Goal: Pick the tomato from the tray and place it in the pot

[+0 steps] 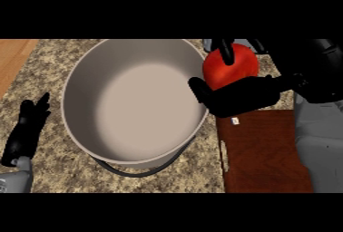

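Note:
A red tomato (pixel 231 68) is held up beside the right rim of the big grey pot (pixel 84 86), just outside its edge. My right hand (pixel 244 96) is shut on the tomato, thumb below and fingers curled over its top. The pot fills the middle of the view and its inside is bare. The dark brown tray (pixel 264 154) lies on the counter at the lower right, under my right forearm. My left hand (pixel 28 129) rests open at the left edge, fingers pointing up, apart from the pot.
The pot's black handle (pixel 137 171) sticks out below its near rim. Speckled granite counter (pixel 53 59) surrounds the pot, and a wooden strip (pixel 13 59) runs along the far left.

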`<state>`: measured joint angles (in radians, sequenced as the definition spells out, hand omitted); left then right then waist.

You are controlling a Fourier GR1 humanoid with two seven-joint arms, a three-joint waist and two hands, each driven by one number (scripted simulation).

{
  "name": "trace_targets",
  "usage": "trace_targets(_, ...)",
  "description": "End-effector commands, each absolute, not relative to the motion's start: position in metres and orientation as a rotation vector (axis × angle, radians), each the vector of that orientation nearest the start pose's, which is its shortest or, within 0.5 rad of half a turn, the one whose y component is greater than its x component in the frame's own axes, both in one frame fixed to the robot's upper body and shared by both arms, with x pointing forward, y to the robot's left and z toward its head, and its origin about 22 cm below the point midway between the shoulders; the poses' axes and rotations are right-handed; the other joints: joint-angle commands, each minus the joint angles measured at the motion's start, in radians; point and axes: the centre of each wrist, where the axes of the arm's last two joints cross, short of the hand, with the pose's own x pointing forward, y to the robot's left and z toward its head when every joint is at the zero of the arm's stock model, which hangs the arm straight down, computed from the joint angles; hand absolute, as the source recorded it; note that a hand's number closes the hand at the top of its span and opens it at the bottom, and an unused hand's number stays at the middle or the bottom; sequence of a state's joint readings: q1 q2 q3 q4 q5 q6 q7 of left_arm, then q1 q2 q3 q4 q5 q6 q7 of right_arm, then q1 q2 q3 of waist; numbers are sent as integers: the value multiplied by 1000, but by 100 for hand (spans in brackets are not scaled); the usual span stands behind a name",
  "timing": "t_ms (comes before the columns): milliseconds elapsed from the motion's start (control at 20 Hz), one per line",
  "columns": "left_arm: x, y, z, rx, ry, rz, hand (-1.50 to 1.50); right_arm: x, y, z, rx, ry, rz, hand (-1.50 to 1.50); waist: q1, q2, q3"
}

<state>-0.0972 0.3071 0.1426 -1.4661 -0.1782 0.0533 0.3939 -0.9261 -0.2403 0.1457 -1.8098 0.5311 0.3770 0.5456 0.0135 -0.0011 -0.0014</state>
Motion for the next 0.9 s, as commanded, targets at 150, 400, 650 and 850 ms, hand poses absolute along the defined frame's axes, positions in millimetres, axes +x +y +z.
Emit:
trace_targets(150, 263, 332, 30, 501, -1184, -114, 0, 307, -48, 291, -610, -1875, 1103, 150, 6, 2, 0)
trace_targets(400, 277, 310, 38, 519, -1180, -111, 0, 332, -19, 243, -549, -1778, 1170, 150, 7, 7, 1)
trace_targets(650, 259, 321, 31, 508, -1170, -115, 0, 343, -17, 224, -427, -1613, 1148, 150, 12, 2, 1)
trace_targets(850, 272, 322, 26, 527, -1164, -116, 0, 353, -9, 184, -357, -1591, 1122, -150, 8, 5, 1)
